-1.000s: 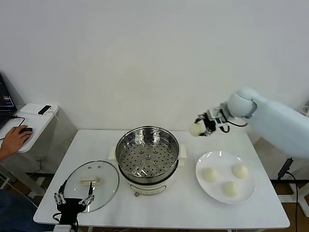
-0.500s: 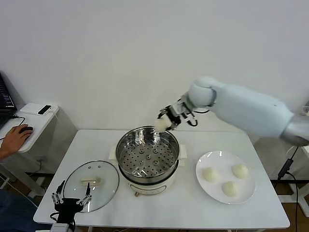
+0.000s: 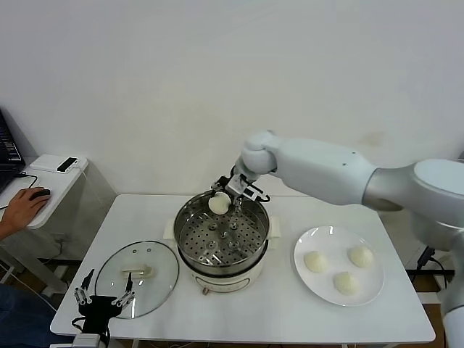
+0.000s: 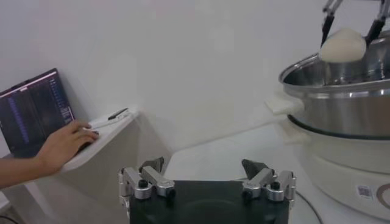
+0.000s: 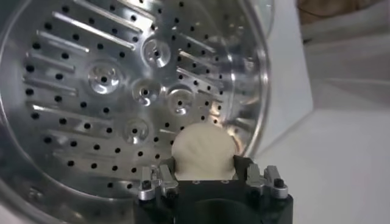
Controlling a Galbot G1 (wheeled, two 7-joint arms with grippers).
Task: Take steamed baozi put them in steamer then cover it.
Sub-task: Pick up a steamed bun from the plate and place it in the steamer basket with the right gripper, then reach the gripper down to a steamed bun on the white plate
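Observation:
My right gripper (image 3: 222, 201) is shut on a cream-white baozi (image 3: 218, 204) and holds it over the far rim of the steel steamer (image 3: 222, 239). In the right wrist view the baozi (image 5: 203, 151) sits between the fingers, above the perforated tray (image 5: 116, 91). The held baozi (image 4: 343, 45) also shows in the left wrist view above the steamer (image 4: 341, 97). Three more baozi (image 3: 317, 261) lie on the white plate (image 3: 371, 291) to the right. The glass cover (image 3: 138, 278) lies flat on the table left of the steamer. My left gripper (image 3: 101, 298) is open at the table's front left edge, beside the cover.
A side desk (image 3: 45, 177) stands at the far left with a person's hand (image 3: 18, 208) on a mouse; in the left wrist view the hand (image 4: 61, 143) rests by a laptop (image 4: 33, 109). The white table (image 3: 254, 319) ends just in front of the plate and the cover.
My right arm has carried the baozi leftward from above the plate's side to over the steamer and lowered it toward the tray. The left gripper has shifted slightly sideways.

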